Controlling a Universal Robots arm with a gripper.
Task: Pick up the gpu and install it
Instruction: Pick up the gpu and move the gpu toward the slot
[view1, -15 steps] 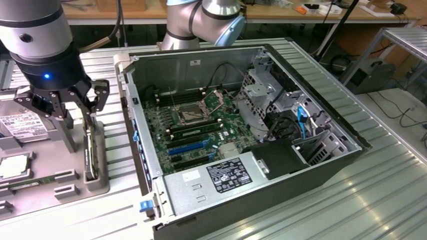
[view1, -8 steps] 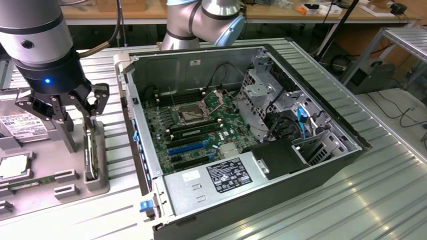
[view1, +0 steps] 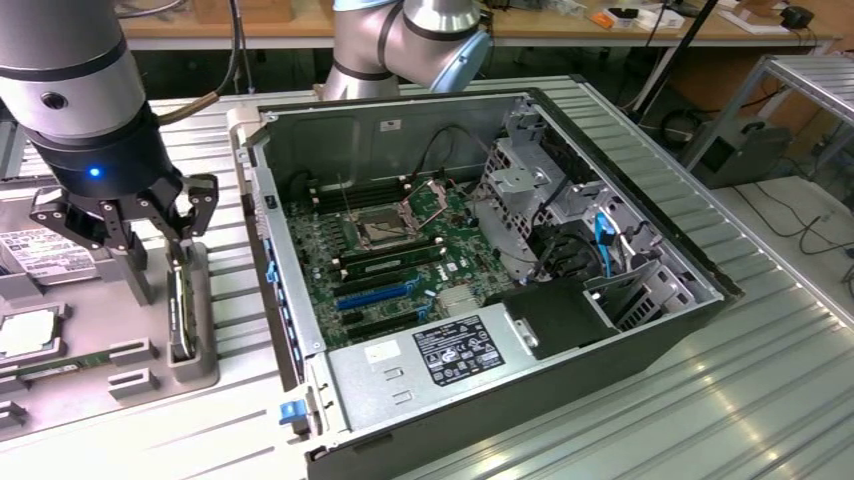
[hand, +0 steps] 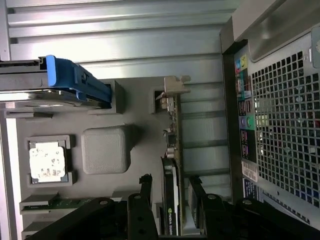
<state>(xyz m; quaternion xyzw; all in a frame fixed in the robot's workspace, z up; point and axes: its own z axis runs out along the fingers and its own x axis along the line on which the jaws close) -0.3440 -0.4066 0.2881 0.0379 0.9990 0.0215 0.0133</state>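
The gpu (view1: 179, 318) is a thin dark card standing on its edge in a slot of the grey parts tray (view1: 127, 395), at the exterior view's left. In the wrist view the gpu (hand: 173, 165) shows edge-on, with its silver bracket (hand: 172, 87) at the far end. My gripper (view1: 163, 275) hangs low over the card. Its jaws are open, and the fingers (hand: 145, 187) stand one on each side of the card's near end, with a gap on both sides. Nothing is held.
The open computer case (view1: 641, 330) lies beside the tray, motherboard (view1: 387, 250) facing up with blue expansion slots (view1: 374, 295). The tray also holds a hard drive (hand: 50, 85) with a blue clip, a processor (hand: 47, 162) and a green memory stick (hand: 60, 203). Ribbed metal table (view1: 747, 400) all around.
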